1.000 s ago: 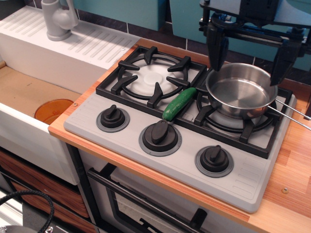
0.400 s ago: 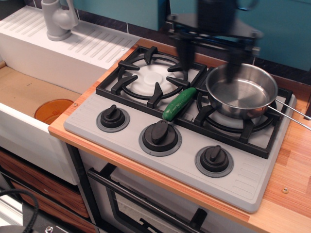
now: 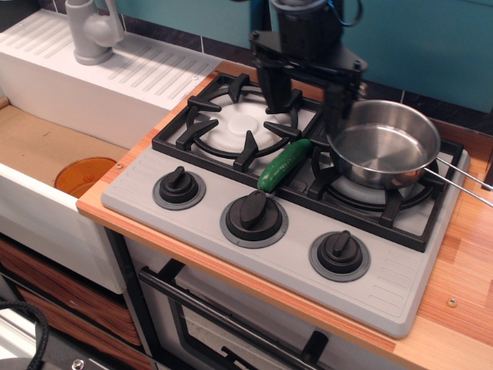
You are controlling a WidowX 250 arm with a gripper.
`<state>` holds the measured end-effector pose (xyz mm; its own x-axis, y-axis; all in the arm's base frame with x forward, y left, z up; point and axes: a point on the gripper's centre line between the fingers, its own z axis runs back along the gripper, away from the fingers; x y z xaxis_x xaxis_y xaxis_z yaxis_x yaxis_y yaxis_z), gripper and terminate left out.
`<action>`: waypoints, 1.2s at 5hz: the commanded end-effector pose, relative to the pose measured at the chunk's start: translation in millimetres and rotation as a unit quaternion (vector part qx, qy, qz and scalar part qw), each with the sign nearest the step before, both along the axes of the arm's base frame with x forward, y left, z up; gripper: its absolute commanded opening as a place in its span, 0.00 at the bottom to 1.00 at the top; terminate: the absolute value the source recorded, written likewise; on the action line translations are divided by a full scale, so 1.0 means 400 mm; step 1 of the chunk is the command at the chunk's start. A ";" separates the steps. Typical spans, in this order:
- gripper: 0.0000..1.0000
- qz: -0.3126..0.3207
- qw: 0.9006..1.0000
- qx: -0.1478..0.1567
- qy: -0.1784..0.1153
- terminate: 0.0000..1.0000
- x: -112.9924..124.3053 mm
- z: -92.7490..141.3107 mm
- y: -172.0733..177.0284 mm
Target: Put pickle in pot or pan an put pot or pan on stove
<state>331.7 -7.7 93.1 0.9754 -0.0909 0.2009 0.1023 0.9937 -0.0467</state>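
Observation:
The green pickle (image 3: 284,164) lies on the grey stove (image 3: 208,202), between the two burners, slanting toward the middle knob. The shiny steel pan (image 3: 383,144) sits empty on the right burner grate, its wire handle (image 3: 462,182) pointing right. My gripper (image 3: 306,104) hangs open above the gap between the burners, just behind the pickle's far end. Its left finger (image 3: 275,91) is over the left grate and its right finger (image 3: 337,100) stands next to the pan's left rim.
A white sink (image 3: 46,154) with an orange cup (image 3: 85,176) in it lies to the left, with a grey faucet (image 3: 92,31) behind. Three black knobs (image 3: 254,212) line the stove front. Wooden counter (image 3: 462,270) runs to the right.
My gripper has moved left from above the pan to above the gap between the burners, and has come lower. The pickle and pan have not moved.

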 end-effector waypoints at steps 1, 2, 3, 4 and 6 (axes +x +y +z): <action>1.00 0.002 0.999 0.008 -0.042 0.00 0.007 -0.002 0.039; 1.00 0.011 0.999 0.009 -0.052 0.00 -0.018 -0.036 0.036; 1.00 0.022 0.997 0.014 -0.069 0.00 -0.041 -0.070 0.024; 1.00 0.027 0.996 0.018 -0.081 0.00 -0.054 -0.093 0.008; 0.00 0.041 0.995 0.019 -0.089 0.00 -0.049 -0.116 -0.035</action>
